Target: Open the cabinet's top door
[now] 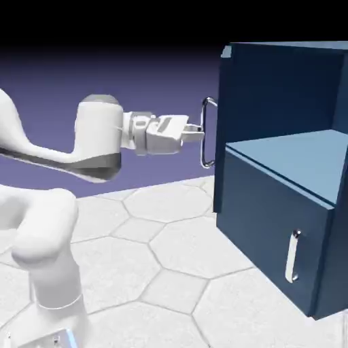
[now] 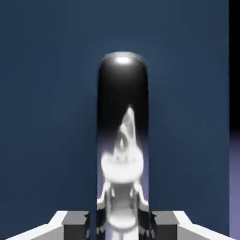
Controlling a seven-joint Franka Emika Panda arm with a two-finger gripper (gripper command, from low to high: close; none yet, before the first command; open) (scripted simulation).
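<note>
Cabinet: a large navy-blue box that fills the exterior view's right side and stands on the pale hexagon-tiled table. Its upper compartment is exposed, with a lighter blue shelf inside.
Top door: swung out on the cabinet's near-left corner, so the exterior view shows it almost edge-on as a tall narrow strip. In the hand view its flat blue face fills nearly the whole picture.
Long handle: a vertical silver bar on the top door's outer face, on the side away from the cabinet's opening. In the hand view it runs up the middle as a dark, shiny rounded bar with a bright glint near its upper end.
Lower panel: closed, below the cabinet's shelf, with a short silver handle upright near its right edge.
Gripper: held level and pointing at the top door, its tips at the long handle about midway along the bar.
Jaws: drawn in narrow around the long handle; in the hand view the bar sits right between the two grey fingertips at the bottom edge.
Arm: white, rising beside the cabinet on the exterior view's left and bending level toward the top door.
</note>
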